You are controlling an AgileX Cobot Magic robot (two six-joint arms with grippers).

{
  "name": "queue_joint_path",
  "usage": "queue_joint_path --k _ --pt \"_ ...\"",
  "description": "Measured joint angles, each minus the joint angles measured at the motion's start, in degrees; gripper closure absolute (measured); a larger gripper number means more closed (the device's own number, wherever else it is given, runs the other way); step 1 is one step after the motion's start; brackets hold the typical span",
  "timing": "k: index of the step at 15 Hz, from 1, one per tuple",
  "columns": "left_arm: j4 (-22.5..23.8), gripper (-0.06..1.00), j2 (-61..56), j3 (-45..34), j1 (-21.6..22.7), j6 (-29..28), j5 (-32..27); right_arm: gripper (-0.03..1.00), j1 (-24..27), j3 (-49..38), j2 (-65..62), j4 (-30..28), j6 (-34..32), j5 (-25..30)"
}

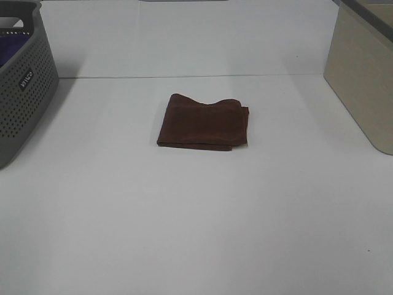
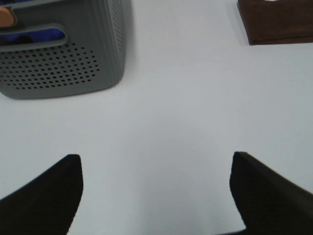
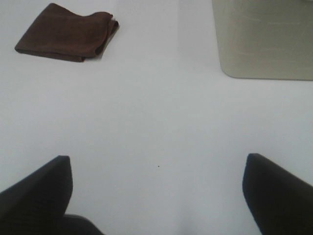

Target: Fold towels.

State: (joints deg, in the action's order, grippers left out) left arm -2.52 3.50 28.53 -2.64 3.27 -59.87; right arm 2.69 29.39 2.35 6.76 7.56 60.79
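Note:
A dark brown towel (image 1: 204, 123) lies folded into a small square on the white table (image 1: 196, 215), near its middle. It also shows in the left wrist view (image 2: 276, 22) and in the right wrist view (image 3: 68, 33). Neither arm shows in the high view. My left gripper (image 2: 156, 188) is open and empty over bare table, well short of the towel. My right gripper (image 3: 157, 193) is open and empty over bare table, also far from the towel.
A grey perforated laundry basket (image 1: 21, 80) stands at the far left, with blue cloth inside; it shows in the left wrist view (image 2: 63, 58). A beige bin (image 1: 362, 74) stands at the far right and shows in the right wrist view (image 3: 264, 39).

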Motion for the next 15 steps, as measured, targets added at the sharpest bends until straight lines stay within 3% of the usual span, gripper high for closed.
queue_joint_path --k 15 --pt "0.0 0.18 -3.78 0.0 0.0 0.0 -0.06 0.06 0.0 0.0 -2.58 0.4 0.0 0.0"
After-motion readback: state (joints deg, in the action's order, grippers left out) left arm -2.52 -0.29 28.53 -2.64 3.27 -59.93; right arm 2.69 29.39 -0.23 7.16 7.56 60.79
